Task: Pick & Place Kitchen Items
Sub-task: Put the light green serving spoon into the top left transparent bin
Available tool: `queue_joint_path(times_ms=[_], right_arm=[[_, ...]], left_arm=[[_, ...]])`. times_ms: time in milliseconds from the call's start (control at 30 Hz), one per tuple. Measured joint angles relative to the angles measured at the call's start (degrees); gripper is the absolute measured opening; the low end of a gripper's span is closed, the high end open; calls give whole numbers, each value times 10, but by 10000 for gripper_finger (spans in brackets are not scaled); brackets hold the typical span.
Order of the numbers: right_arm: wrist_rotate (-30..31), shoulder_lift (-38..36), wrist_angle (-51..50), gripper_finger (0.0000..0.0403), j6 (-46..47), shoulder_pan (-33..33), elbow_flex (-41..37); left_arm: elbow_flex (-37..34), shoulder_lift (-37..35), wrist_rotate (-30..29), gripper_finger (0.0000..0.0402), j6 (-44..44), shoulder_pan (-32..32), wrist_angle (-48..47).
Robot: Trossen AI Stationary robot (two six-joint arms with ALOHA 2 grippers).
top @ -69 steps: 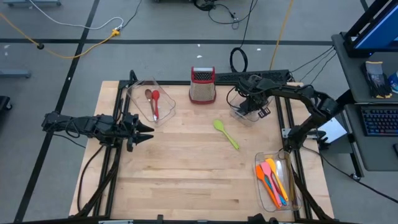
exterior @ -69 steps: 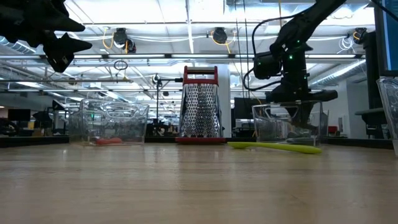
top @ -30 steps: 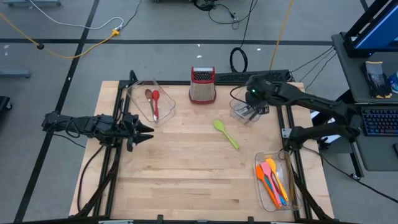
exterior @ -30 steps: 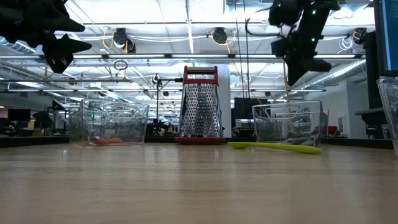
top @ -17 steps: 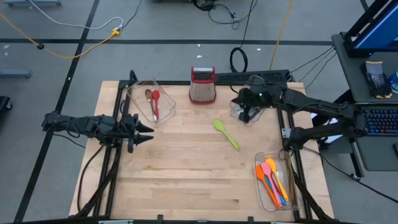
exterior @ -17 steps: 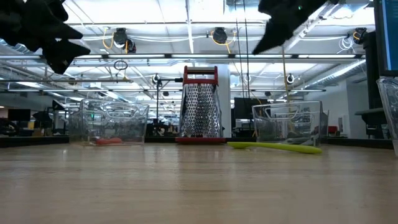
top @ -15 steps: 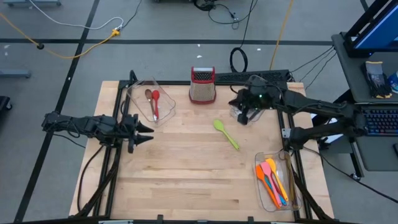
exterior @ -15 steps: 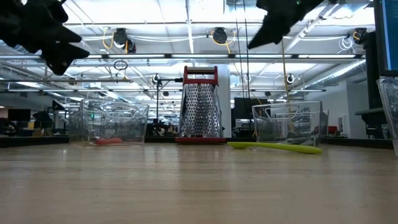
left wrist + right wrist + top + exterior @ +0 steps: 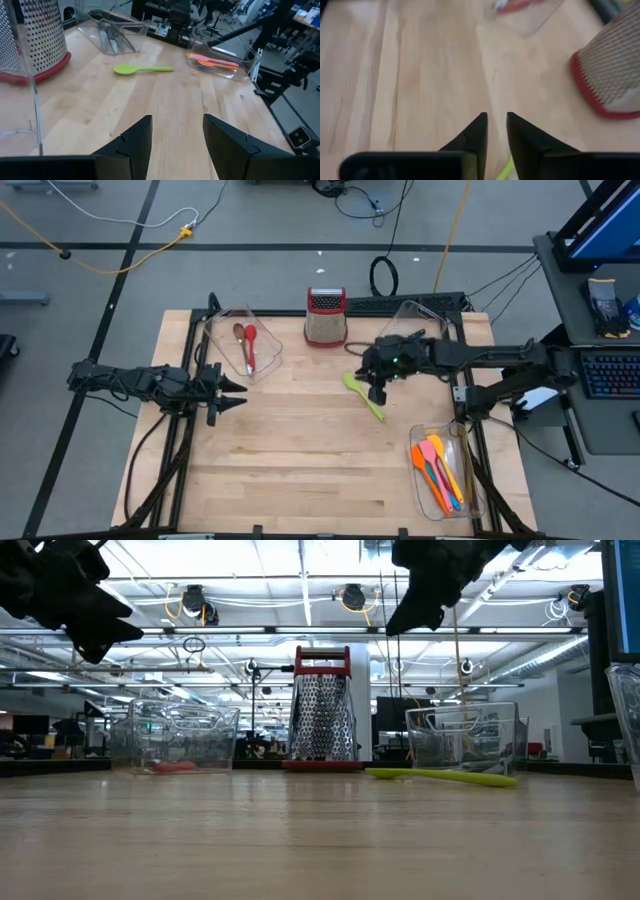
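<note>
- Right gripper [image 9: 377, 393] over the green spoon [image 9: 364, 395] — fingers slightly apart, holding nothing.
- Left gripper [image 9: 232, 392] waits at the table's [image 9: 300, 470] left edge, fingers apart.

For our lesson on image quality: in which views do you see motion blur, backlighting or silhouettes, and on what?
Right wrist view: the table and grater are smeared with motion blur. Low view: bright ceiling lights leave both arms as black silhouettes, and the green spoon stays clear. High view: even light, soft shadows. Left wrist view: sharp, with its tool dark.
</note>
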Motion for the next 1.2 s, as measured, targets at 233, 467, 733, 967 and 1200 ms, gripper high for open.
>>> queue_joint_path(times_ms=[233, 467, 733, 967, 1200], right_arm=[[0, 40, -69, 130, 10, 31, 0], [-2, 74, -124, 193, 44, 63, 0], [-29, 134, -124, 224, 69, 71, 0], [0, 170, -124, 224, 73, 55, 0], [1, 190, -115, 224, 77, 11, 0]], left_arm=[[0, 0, -14, 177, 0, 0, 1], [0, 0, -30, 177, 1, 0, 1], [0, 0, -30, 177, 8, 0, 1], [0, 0, -25, 177, 26, 0, 0], [0, 0, -41, 177, 24, 0, 1]])
